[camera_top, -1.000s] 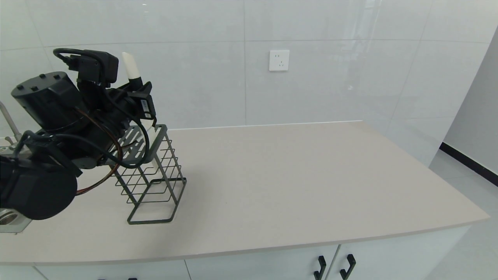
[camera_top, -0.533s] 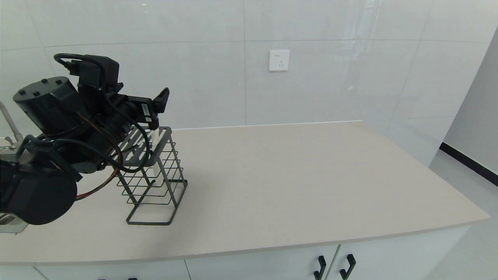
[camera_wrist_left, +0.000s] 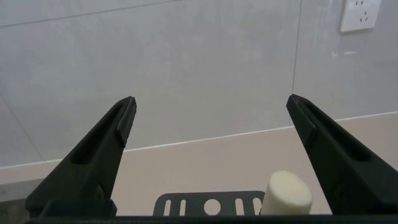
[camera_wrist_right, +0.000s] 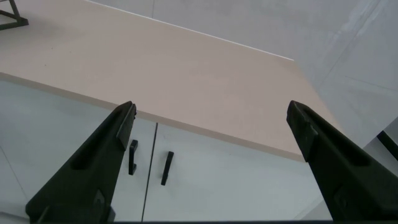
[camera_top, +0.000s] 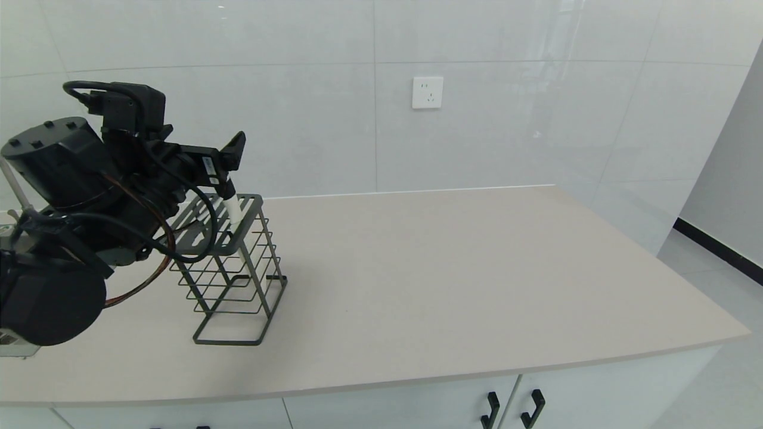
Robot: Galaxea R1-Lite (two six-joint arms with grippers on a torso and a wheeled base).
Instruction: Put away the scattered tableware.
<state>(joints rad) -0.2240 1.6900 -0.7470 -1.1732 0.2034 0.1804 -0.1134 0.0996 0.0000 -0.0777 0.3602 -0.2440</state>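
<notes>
A dark wire cutlery rack (camera_top: 238, 280) stands on the left part of the beige counter (camera_top: 447, 268). A white utensil handle (camera_top: 233, 208) sticks up through a slot in the rack's top plate (camera_wrist_left: 205, 205), and its rounded end (camera_wrist_left: 289, 193) shows in the left wrist view. My left gripper (camera_top: 229, 167) hangs just above that handle, open and apart from it, with nothing between its fingers (camera_wrist_left: 99, 155). My right gripper (camera_wrist_right: 210, 109) is open and empty above the counter's front edge.
A wall socket (camera_top: 427, 92) sits on the tiled wall behind. Cabinet doors with black handles (camera_wrist_right: 149, 163) are below the counter edge. The counter ends at the right (camera_top: 703, 310), with floor beyond. A sink edge (camera_top: 12, 345) lies at the far left.
A second ago my left gripper held the white handle at the top of the rack. It has let go; the utensil now stands low in the rack, and the gripper has opened and drawn back left.
</notes>
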